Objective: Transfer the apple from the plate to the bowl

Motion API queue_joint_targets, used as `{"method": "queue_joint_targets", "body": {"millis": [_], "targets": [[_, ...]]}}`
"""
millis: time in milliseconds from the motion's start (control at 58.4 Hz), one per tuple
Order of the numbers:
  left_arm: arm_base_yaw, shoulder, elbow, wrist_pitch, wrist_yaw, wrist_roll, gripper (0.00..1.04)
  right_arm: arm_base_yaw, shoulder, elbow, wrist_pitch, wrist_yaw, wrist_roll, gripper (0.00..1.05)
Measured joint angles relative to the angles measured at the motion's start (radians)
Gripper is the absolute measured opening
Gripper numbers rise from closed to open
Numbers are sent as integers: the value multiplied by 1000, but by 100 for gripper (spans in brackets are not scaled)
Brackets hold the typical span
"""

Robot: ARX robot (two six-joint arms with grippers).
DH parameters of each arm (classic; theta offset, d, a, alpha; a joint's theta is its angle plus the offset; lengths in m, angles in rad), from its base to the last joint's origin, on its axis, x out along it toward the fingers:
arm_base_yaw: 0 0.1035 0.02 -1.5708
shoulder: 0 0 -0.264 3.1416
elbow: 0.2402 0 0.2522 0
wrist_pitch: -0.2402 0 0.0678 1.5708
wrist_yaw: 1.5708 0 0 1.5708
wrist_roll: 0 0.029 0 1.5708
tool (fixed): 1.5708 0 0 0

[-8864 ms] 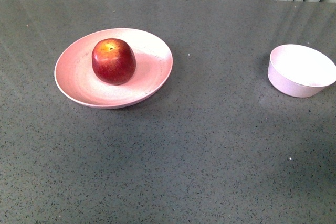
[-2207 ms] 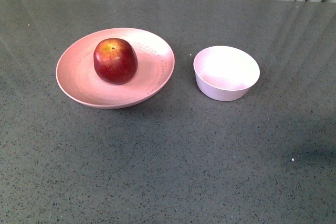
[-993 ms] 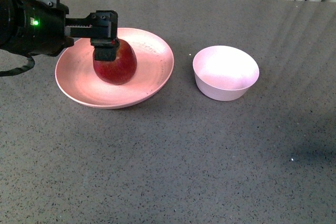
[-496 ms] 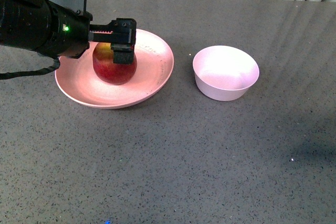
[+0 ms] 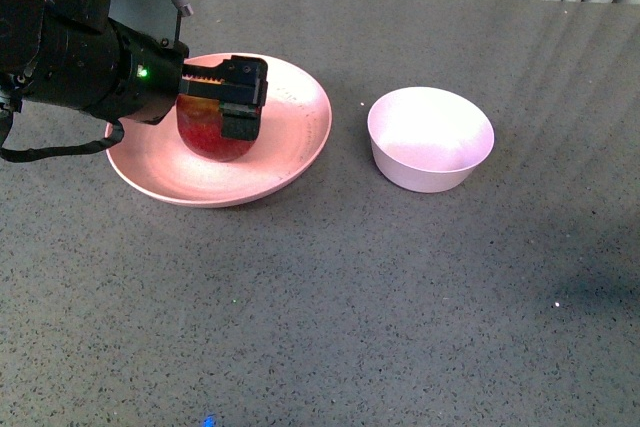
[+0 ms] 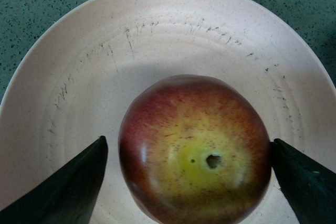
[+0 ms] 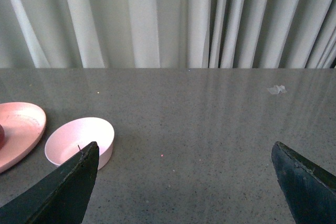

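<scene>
The dark red apple (image 5: 208, 135) sits on the wide pink plate (image 5: 290, 142) at the left of the table. My left gripper (image 5: 230, 107) is open and has come down over the apple, one finger on each side of it. In the left wrist view the apple (image 6: 195, 150) with its yellow patch lies between the two dark fingertips (image 6: 73, 187), a small gap showing only at the left side. The small pale bowl (image 5: 430, 137) stands empty to the right of the plate. My right gripper (image 7: 184, 182) is open, raised above the table, out of the front view; its view shows the bowl (image 7: 79, 141).
Grey speckled tabletop (image 5: 350, 297). Pale curtains (image 7: 157, 19) hang behind the table's far edge. The left arm's black body (image 5: 80, 47) covers the plate's left rim. A small scrap of white paper (image 7: 276, 89) lies far back on the table.
The bowl was earlier moved leftward to beside the plate. The left arm came in from the left, and in the last second moved right and lowered around the apple.
</scene>
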Motion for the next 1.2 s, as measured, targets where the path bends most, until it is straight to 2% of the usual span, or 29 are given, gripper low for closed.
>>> {"method": "queue_joint_targets", "body": {"millis": [103, 257, 513, 958, 1198], "targets": [[-3, 0, 3, 0, -5, 1, 76, 0, 0, 0, 0, 0, 0, 96], [-9, -8, 3, -6, -6, 1, 70, 0, 0, 0, 0, 0, 0, 96], [-84, -75, 97, -53, 4, -19, 69, 0, 0, 0, 0, 0, 0, 96], [-297, -35, 249, -94, -1, -64, 68, 0, 0, 0, 0, 0, 0, 96], [-349, 41, 282, -107, -9, -53, 68, 0, 0, 0, 0, 0, 0, 96]]}}
